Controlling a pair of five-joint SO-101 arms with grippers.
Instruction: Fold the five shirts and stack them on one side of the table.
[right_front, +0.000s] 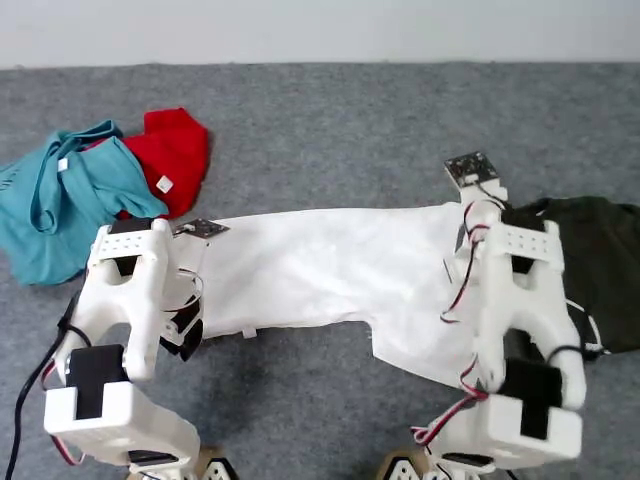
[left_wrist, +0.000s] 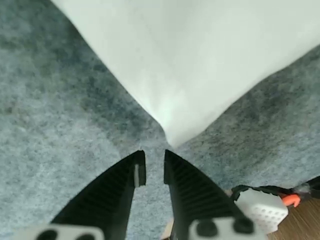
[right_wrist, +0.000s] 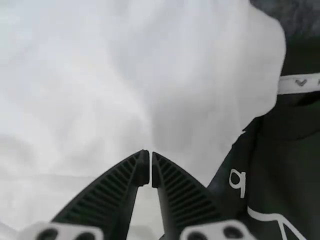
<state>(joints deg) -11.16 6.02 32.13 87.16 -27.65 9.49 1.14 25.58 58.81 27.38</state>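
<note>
A white shirt (right_front: 320, 270) lies spread flat across the middle of the grey felt table (right_front: 350, 120). My left gripper (left_wrist: 155, 155) hangs over bare felt just short of a corner of the white shirt (left_wrist: 200, 60), its jaws a narrow gap apart with nothing between them. My right gripper (right_wrist: 150, 152) is shut, its tips over the white shirt (right_wrist: 100, 75) near its right edge, beside a dark shirt (right_wrist: 285, 165). The left arm (right_front: 130, 280) stands at the shirt's left end. At the right end is the right arm (right_front: 520, 290).
A teal shirt (right_front: 70, 190) and a red shirt (right_front: 175, 150) lie crumpled together at the back left. The dark shirt (right_front: 600, 270) lies at the right edge, partly under the white one. Bare felt runs along the back and front middle.
</note>
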